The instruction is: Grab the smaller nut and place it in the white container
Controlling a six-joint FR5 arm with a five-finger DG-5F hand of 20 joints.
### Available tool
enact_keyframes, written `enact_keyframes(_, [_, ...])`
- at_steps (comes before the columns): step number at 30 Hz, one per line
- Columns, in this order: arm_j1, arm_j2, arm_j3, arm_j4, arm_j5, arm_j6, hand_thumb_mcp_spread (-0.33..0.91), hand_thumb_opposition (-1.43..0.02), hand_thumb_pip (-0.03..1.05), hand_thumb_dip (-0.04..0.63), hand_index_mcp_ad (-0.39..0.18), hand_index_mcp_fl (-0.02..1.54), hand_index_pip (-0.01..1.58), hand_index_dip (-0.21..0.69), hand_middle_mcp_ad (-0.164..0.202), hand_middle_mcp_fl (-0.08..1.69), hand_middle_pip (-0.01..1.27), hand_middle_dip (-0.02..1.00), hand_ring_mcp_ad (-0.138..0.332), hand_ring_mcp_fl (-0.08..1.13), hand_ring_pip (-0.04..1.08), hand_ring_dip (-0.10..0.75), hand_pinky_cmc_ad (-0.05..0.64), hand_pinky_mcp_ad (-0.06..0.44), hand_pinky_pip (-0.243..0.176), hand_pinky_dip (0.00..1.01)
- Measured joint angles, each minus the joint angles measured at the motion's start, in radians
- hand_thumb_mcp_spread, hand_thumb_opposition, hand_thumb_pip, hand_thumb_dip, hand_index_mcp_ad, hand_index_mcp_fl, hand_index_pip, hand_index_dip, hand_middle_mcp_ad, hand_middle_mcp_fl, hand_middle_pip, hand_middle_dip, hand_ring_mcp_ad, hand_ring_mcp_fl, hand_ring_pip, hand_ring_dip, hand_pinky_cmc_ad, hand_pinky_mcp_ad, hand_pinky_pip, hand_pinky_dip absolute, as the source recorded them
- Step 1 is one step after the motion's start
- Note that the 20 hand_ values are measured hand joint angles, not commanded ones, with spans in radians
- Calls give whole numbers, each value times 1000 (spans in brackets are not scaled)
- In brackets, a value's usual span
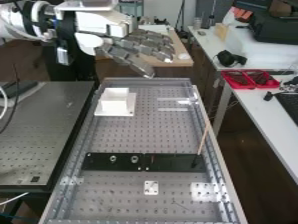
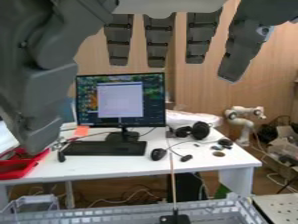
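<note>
Smaller nut: its position cannot be told with certainty from the high view. The larger nut, a small metal ring, and the bearing, round and metallic, stand side by side, apart, on a flat, smooth black bar. The bar lies across a metal bench pierced with rows of small holes. Nearer the camera is a white square plate with holes. A thin wooden stick leans up from a small black block by the bar's end. Farther along, the boxy white container sits on a flat, pale base. Beyond it, above the bench's far end, hangs the dark grey hand, mostly closed and empty, its segmented fingers curled.
</note>
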Motion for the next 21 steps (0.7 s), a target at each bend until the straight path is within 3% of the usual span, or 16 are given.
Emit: enact_keyframes(21, [13, 67, -39, -12, 25, -25, 188, -773, 518, 140, -157, 119, 131, 131, 38, 2, 138, 300, 169, 0, 91, 129, 412, 328, -105, 389])
